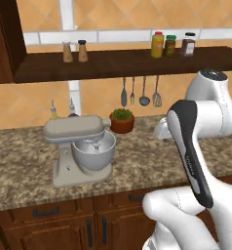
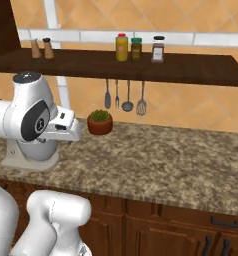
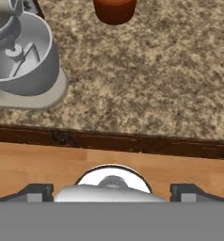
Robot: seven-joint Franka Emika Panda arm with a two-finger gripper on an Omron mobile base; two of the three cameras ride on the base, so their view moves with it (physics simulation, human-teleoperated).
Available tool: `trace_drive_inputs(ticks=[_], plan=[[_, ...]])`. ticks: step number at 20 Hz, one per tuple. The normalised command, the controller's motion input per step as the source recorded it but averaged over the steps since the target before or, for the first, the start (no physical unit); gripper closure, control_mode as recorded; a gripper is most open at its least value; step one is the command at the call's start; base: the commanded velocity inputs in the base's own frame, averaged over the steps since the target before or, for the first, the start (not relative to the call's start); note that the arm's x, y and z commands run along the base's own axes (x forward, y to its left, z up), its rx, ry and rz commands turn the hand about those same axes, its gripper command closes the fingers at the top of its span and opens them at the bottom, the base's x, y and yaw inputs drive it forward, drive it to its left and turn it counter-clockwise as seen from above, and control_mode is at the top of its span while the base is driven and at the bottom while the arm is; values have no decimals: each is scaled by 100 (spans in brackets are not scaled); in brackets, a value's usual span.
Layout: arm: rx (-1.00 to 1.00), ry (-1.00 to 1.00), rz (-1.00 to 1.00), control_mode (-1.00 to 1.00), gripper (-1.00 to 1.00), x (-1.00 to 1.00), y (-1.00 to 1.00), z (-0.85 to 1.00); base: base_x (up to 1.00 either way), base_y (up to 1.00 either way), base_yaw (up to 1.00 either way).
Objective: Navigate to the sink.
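Note:
The sink is out of view. I face a stretch of speckled granite counter (image 1: 20,171) with brown cabinets below. My gripper (image 3: 113,194) hangs over the counter's front edge (image 3: 132,141) and looks down on it. Its two dark fingertips (image 3: 38,192) stand far apart, open, with nothing between them. My white arm (image 1: 205,122) is folded up in front of the base.
A grey stand mixer (image 1: 81,149) with a steel bowl stands at the counter's left. A small potted plant (image 1: 122,120) sits by the wall. Utensils (image 1: 140,92) hang under a dark shelf (image 1: 113,63) holding bottles and shakers. The counter runs on to the right (image 2: 191,160).

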Motion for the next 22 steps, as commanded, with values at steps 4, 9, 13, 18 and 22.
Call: trace_drive_inputs(ticks=[4,9,13,18,22], plan=[[0,0,0,100,-100,0,0,0,-82,-90,-15],[0,0,0,100,-100,0,0,0,-21,-71,-65],[0,0,0,100,-100,0,0,0,0,-1,-100],[0,0,0,100,-100,0,0,0,0,0,-100],[0,0,0,100,-100,0,0,0,0,0,-100]])
